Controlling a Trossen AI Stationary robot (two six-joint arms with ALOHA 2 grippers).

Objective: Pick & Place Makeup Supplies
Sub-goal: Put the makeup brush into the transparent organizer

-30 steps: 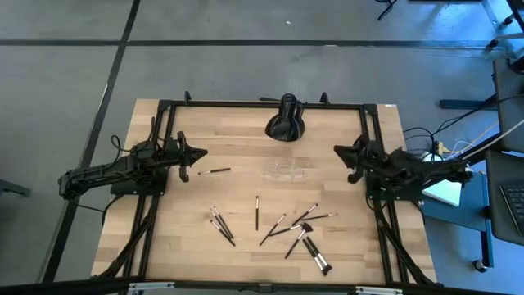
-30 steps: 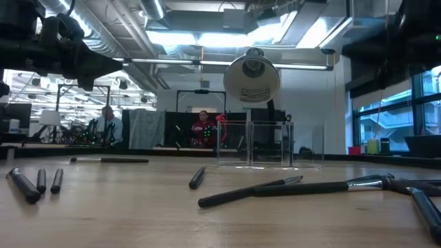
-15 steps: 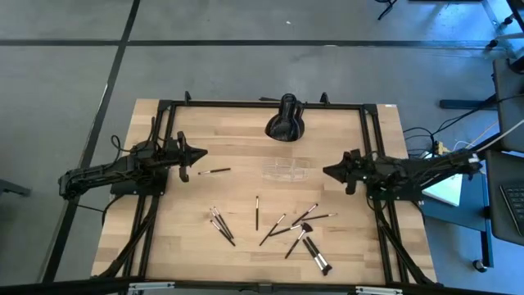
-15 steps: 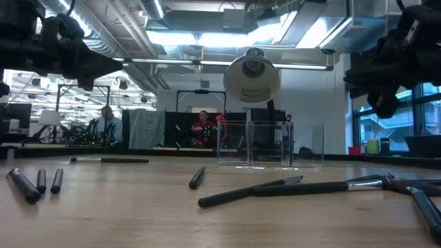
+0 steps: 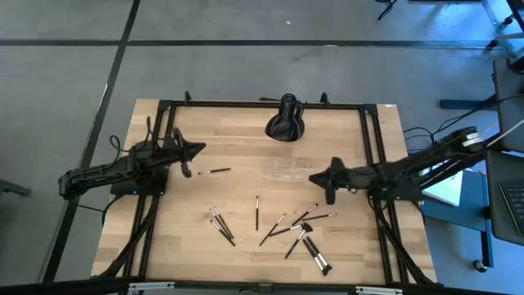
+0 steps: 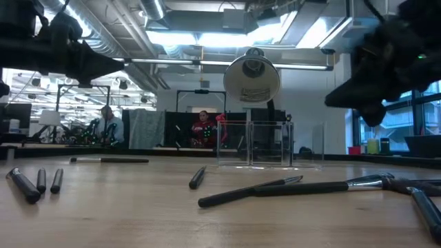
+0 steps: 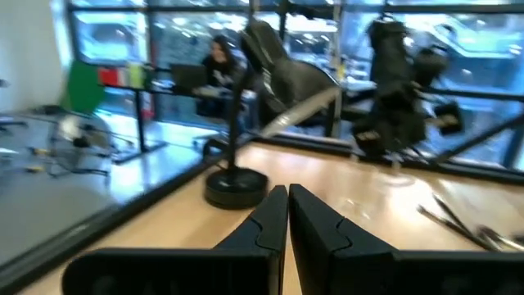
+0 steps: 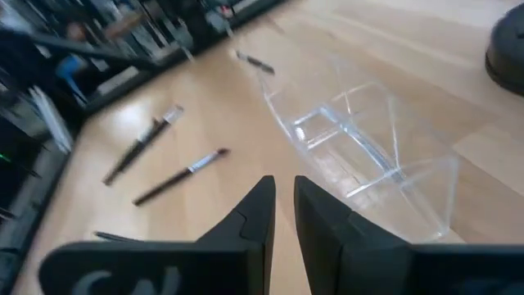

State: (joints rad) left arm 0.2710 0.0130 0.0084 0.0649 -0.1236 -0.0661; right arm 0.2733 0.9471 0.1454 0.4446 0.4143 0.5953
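Observation:
Several dark-handled makeup brushes [image 5: 282,225] lie flat and scattered on the near half of the wooden table, and one more brush [image 5: 214,171] lies alone left of centre. In the low view the brushes [image 6: 275,189] lie in the foreground. My right gripper [image 5: 313,176] hovers just right of the clear organiser tray [image 5: 286,170], its fingers a narrow gap apart [image 8: 284,187]; several brushes [image 8: 176,176] and the tray [image 8: 360,156] lie beyond them. My left gripper [image 5: 201,150] waits shut [image 7: 286,195] above the table's left side, beyond the lone brush.
A large black rounded object [image 5: 286,123] stands at the far edge, behind the tray. A black frame [image 5: 262,104] runs around the tabletop. Bare wood lies between the lone brush and the tray. People sit in the room beyond the table [image 6: 202,127].
My right gripper has reached from the table's right side toward its middle, ending beside the organiser tray's right end and a little nearer the near edge. The brushes and tray have stayed where they were.

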